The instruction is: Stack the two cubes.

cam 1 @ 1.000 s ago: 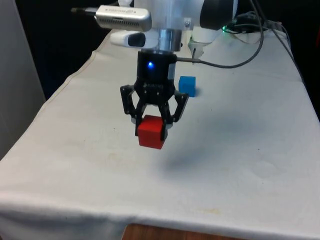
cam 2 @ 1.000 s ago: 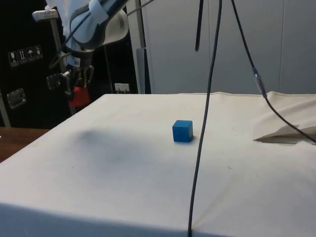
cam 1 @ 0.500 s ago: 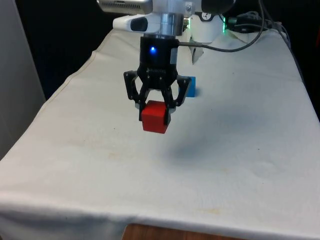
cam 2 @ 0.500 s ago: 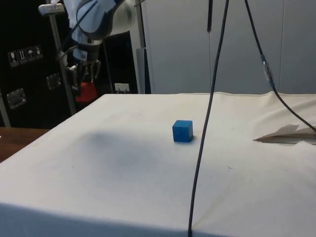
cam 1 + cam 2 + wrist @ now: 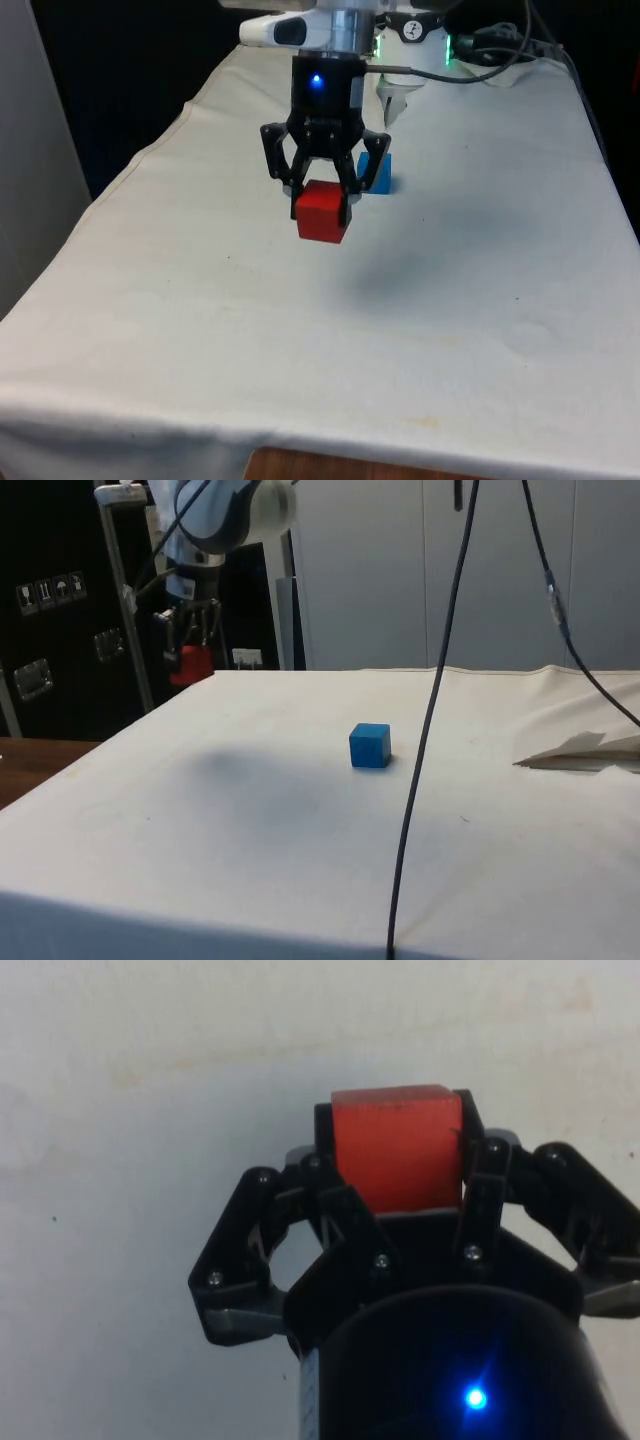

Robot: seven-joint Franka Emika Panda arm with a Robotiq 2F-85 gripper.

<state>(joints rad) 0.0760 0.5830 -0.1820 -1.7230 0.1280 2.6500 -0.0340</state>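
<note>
My gripper (image 5: 322, 205) is shut on a red cube (image 5: 322, 214) and holds it in the air above the white cloth. The side view has the red cube (image 5: 190, 664) between the fingers of the gripper (image 5: 192, 658), well clear of the table. From the wrist, the red cube (image 5: 397, 1145) is clamped between the two fingers of the gripper (image 5: 395, 1150). A blue cube (image 5: 378, 172) rests on the cloth just behind the gripper, partly hidden by one finger. In the side view the blue cube (image 5: 370, 746) sits alone mid-table, to the right of the gripper.
A black cable (image 5: 428, 730) hangs down across the side view, right of the blue cube. Folded cloth (image 5: 585, 748) lies at that view's right edge. The white cloth (image 5: 470, 300) falls away at the table's edges.
The gripper has carried the red cube up and back, towards the blue cube. The blue cube has not moved.
</note>
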